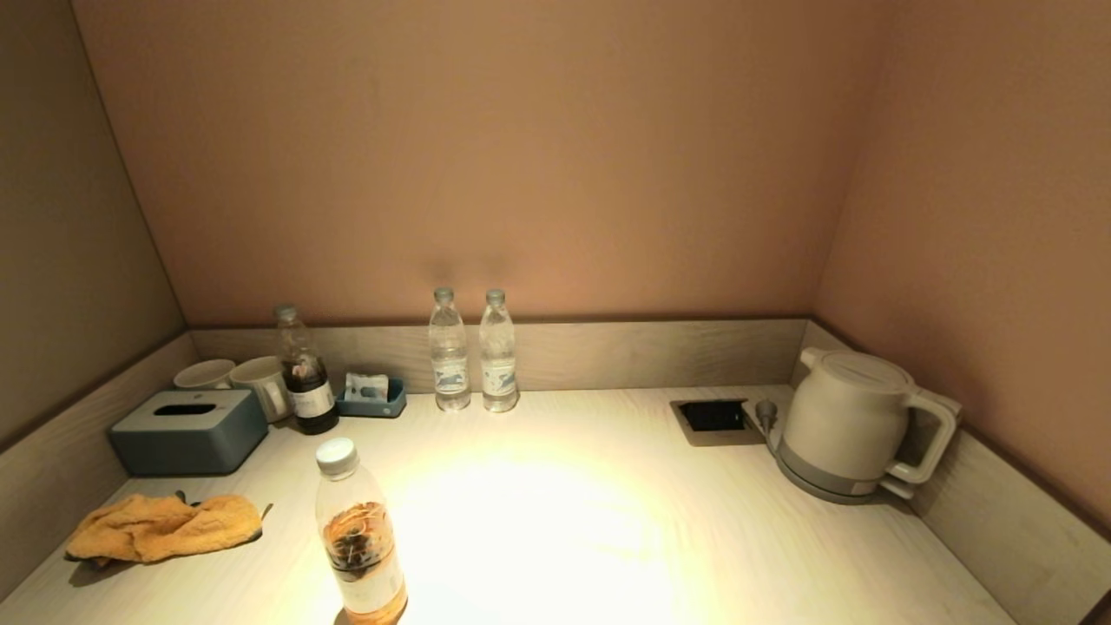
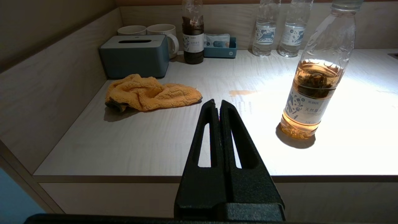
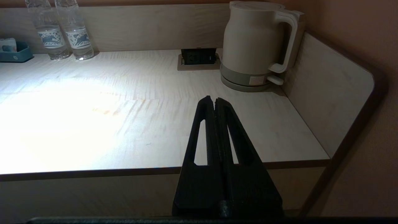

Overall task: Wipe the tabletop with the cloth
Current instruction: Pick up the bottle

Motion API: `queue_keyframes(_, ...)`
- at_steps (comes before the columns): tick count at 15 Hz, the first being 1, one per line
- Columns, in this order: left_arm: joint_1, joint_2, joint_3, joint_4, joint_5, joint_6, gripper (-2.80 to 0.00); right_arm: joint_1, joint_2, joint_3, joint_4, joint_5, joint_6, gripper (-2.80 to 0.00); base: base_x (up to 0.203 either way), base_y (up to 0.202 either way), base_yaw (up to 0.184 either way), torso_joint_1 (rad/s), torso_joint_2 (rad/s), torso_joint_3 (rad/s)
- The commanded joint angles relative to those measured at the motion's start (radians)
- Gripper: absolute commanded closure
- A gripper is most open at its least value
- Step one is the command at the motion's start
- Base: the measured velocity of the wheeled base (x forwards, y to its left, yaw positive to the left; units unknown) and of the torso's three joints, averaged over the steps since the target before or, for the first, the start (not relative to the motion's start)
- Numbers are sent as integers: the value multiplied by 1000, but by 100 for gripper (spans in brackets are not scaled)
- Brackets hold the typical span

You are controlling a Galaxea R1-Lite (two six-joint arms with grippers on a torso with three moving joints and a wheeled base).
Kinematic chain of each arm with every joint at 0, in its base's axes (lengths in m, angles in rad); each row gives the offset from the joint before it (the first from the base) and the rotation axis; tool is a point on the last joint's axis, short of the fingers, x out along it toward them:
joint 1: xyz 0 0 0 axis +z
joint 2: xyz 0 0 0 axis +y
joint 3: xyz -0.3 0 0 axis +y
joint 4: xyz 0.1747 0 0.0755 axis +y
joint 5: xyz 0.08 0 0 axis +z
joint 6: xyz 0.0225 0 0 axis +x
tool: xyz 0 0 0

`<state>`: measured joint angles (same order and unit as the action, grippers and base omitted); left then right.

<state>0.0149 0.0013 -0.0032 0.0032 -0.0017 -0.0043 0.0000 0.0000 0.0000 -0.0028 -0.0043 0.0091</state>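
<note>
The orange-yellow cloth [image 1: 165, 525] lies crumpled at the left of the pale wood-grain tabletop [image 1: 608, 521], just in front of the tissue box. In the left wrist view the cloth [image 2: 149, 92] rests on the tabletop [image 2: 155, 140], beyond my left gripper [image 2: 217, 102], which is shut and empty at the table's front edge, apart from the cloth. A small amber smear [image 2: 241, 92] marks the surface ahead of it. My right gripper [image 3: 213, 99] is shut and empty, held before the front edge on the kettle side. Neither arm shows in the head view.
A tea bottle [image 1: 360, 534] stands near the front. Grey-blue tissue box [image 1: 189, 430], two mugs [image 1: 233, 378], a dark bottle [image 1: 304, 373], a small blue tray [image 1: 371, 399] and two water bottles [image 1: 473, 351] line the back. A white kettle [image 1: 855, 425] sits by the socket recess [image 1: 713, 417].
</note>
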Motion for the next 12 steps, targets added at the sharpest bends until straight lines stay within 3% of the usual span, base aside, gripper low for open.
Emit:
queue_keyframes(1,0,0,-1,0,0,0,0,0,0,0,0,0,0,0,0,0,0,0,0,0)
queue_keyframes(12,0,0,-1,0,0,-8,0,0,0,0,0,0,0,0,0,0,0,0,0,0)
